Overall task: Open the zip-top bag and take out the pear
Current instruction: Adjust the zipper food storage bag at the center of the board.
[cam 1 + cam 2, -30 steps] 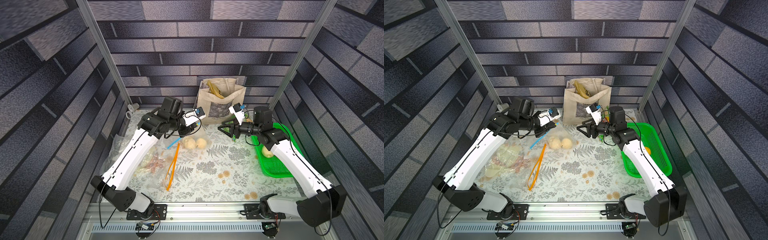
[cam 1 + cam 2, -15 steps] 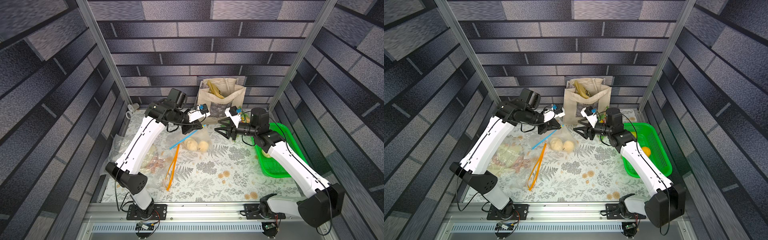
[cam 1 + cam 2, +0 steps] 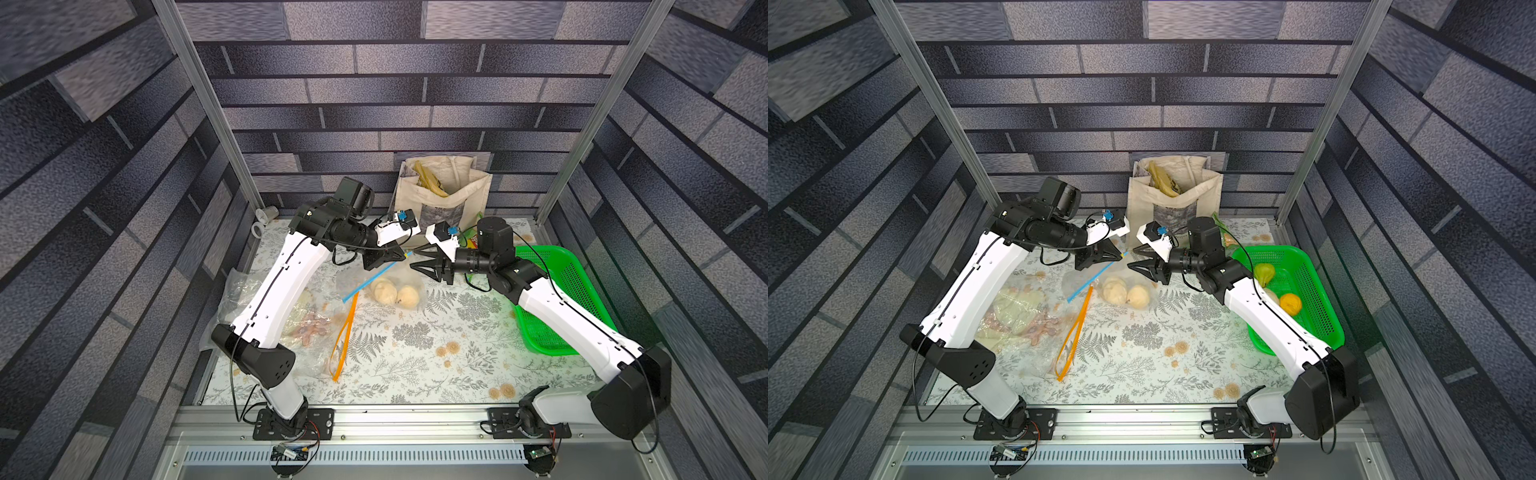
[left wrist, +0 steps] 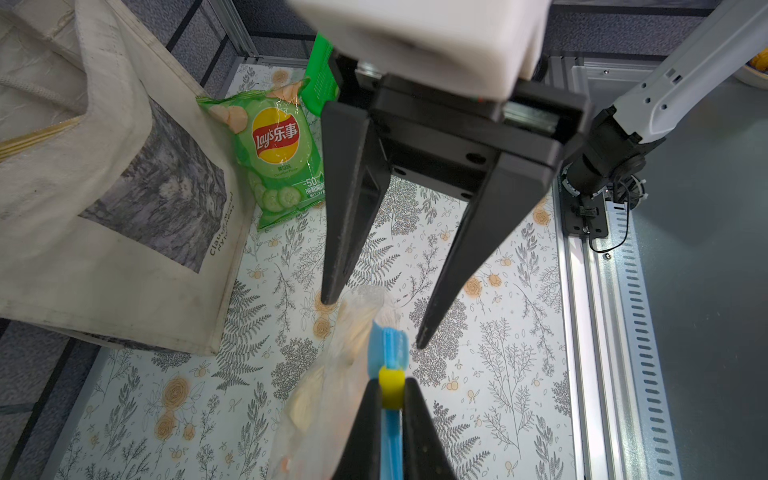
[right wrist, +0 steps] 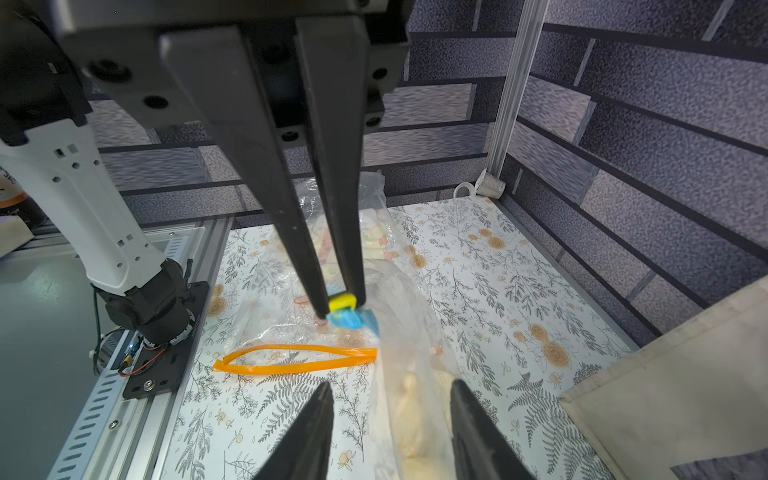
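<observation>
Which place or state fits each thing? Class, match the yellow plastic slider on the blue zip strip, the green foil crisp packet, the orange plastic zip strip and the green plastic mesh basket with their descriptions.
Things:
1. yellow plastic slider
2. green foil crisp packet
3. orange plastic zip strip
4. green plastic mesh basket

Places or states:
A. beside the beige cloth tote bag
B. holding a green pear
C. pinched in the shut left pincer
D. lying as an open loop

Pairs: 1-C, 2-A, 3-D, 4-B.
</observation>
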`<state>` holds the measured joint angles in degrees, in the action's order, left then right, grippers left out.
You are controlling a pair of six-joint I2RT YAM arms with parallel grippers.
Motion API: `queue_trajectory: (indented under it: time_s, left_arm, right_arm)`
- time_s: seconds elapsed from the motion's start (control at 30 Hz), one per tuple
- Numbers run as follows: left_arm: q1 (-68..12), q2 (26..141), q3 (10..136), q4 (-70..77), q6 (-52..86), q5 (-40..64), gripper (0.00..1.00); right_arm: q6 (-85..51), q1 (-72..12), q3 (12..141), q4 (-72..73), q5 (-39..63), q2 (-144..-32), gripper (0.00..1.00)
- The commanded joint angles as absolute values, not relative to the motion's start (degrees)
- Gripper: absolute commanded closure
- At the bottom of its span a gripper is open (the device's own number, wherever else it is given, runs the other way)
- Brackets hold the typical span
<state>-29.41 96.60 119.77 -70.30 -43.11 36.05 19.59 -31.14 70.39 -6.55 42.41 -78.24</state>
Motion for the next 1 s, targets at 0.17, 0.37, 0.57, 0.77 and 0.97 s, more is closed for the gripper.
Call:
queue_trajectory:
  time_s: [0.17, 0.37, 0.57, 0.77, 0.97]
  left_arm:
    - [-29.5, 96.2, 120.8, -71.4, -44.2, 38.8, 0.99]
    - [-29.3, 93.7, 116.4, -65.2, -40.7, 33.4, 0.53]
    - [-29.2, 85.9, 104.5, -49.6, -36.0, 26.0, 0.16]
    - [-34.2, 80.4, 92.2, -34.5, -36.2, 10.8, 0.14]
    - [-39.1, 76.9, 81.5, -18.1, -39.2, -1.4, 0.23]
  right_arm:
    - [23.1, -33.2, 74.9, -7.6, 38.9, -81.4, 0.81]
    - [20.9, -33.2, 75.9, -6.9, 37.4, -82.3, 1.00]
    - [8.0, -33.2, 84.2, -11.9, 34.7, -86.6, 1.00]
    - [0.1, -33.2, 91.1, -17.7, 34.0, -89.9, 1.00]
    - [-5.4, -33.2, 95.1, -20.8, 34.7, -91.9, 1.00]
